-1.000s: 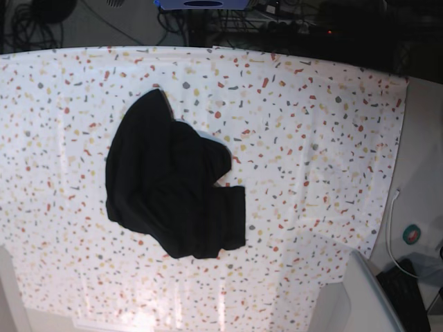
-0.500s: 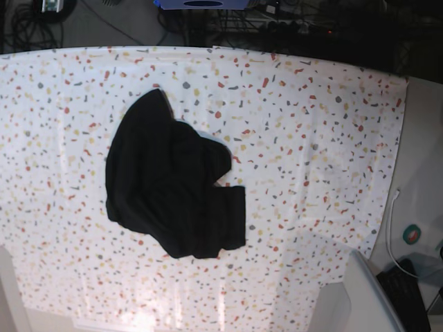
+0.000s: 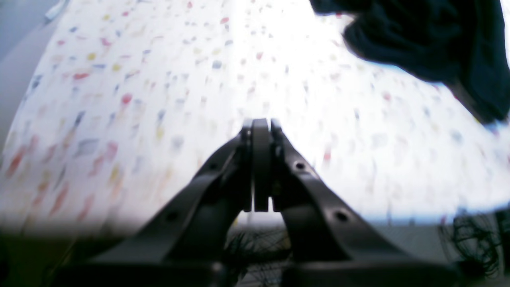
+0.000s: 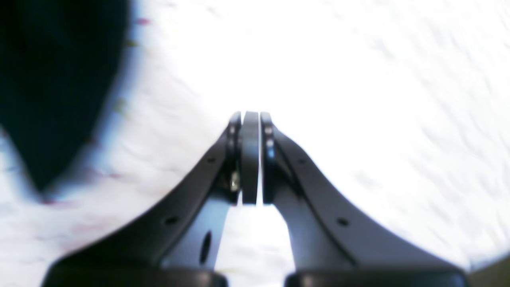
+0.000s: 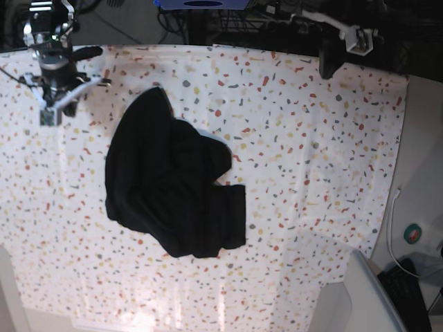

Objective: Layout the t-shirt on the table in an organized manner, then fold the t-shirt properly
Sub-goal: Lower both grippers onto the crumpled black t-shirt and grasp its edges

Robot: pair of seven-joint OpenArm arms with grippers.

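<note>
The black t-shirt (image 5: 173, 187) lies crumpled in a heap left of the middle of the speckled table (image 5: 311, 152). My right arm (image 5: 55, 69) hangs over the far left corner, up-left of the shirt. In its wrist view the right gripper (image 4: 250, 116) is shut and empty, with the t-shirt (image 4: 51, 79) off to its left. My left arm (image 5: 342, 41) reaches in over the far edge at the right. The left gripper (image 3: 261, 121) is shut on nothing above the table (image 3: 159, 99), and the t-shirt (image 3: 430, 36) shows at the upper right.
A grey bin (image 5: 367, 297) stands at the front right corner. A white cable (image 5: 391, 228) and a small round teal object (image 5: 412, 234) lie beside the table's right edge. Dark cables and equipment (image 5: 228, 21) sit beyond the far edge.
Both arms have come into the base view over the far edge, one at each side. The t-shirt has not moved.
</note>
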